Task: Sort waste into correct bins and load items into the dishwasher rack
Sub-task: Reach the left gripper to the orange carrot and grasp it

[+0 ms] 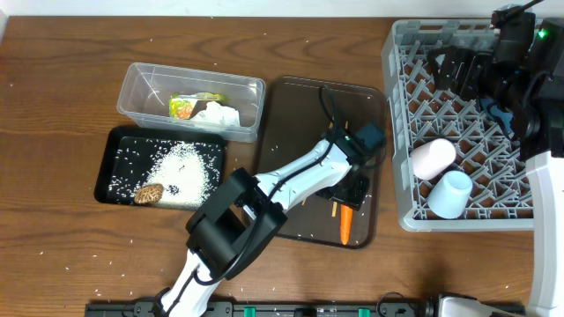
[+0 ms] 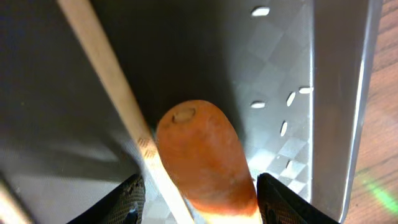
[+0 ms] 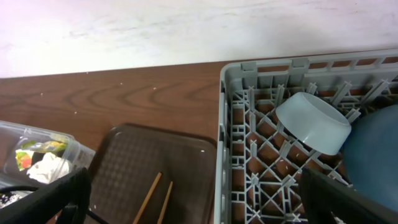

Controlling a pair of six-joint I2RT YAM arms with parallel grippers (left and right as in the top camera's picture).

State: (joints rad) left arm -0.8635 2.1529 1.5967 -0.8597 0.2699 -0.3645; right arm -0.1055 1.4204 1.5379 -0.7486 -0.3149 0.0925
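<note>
An orange carrot (image 2: 205, 155) lies on the dark brown serving tray (image 1: 300, 114), stem end away from me. A wooden chopstick (image 2: 118, 93) lies against its left side. My left gripper (image 2: 199, 202) straddles both. Its right finger (image 2: 283, 202) is at the carrot's edge and its left finger (image 2: 127, 202) stands a little apart, so it is open. Seen from overhead, the carrot (image 1: 345, 224) pokes out below the left gripper (image 1: 352, 189). My right gripper (image 1: 463, 66) hangs open over the grey dishwasher rack (image 1: 401, 132). The rack holds a pink cup (image 1: 432, 158), a light-blue cup (image 1: 451, 194), a small light-blue bowl (image 3: 314, 124) and a blue dish (image 3: 376, 149).
The clear tub (image 1: 141, 84) holds a yellow-green wrapper (image 1: 187, 106) and a white tissue (image 1: 218, 114). The black tray (image 1: 119, 145) holds rice (image 1: 185, 167) and a brown lump (image 1: 148, 194). Loose rice grains dot the wooden table. Two chopsticks (image 3: 155, 199) show in the right wrist view.
</note>
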